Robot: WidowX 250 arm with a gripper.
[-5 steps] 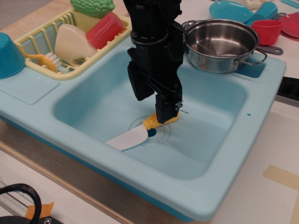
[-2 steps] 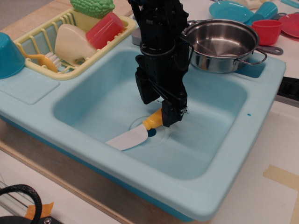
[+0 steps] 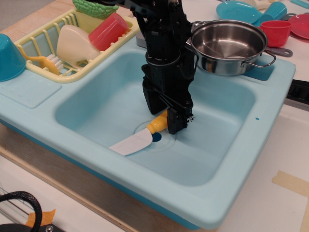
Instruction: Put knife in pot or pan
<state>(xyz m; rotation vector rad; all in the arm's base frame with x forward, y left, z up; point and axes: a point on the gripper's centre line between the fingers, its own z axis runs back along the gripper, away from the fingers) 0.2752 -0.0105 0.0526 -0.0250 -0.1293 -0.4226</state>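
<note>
The knife (image 3: 133,142) lies on the floor of the light blue sink (image 3: 219,135), its white blade pointing front-left and its yellow-orange handle (image 3: 157,124) toward the back right. My black gripper (image 3: 172,124) reaches down into the sink, and its fingers close over the far end of the handle, hiding that end. The blade still rests on the sink floor. The shiny steel pot (image 3: 227,46) stands empty on the sink's back right corner, up and to the right of the gripper.
A yellow dish rack (image 3: 36,48) at the back left holds a cream piece, a red cup (image 3: 107,31) and a green item. A teal bowl (image 3: 8,57) sits at far left. Another red cup (image 3: 275,31) and blue dishes (image 3: 239,10) lie behind the pot.
The arm has shifted a little to the right and stands more upright over the handle. The fingers now cover more of the handle. The knife blade has stayed in place.
</note>
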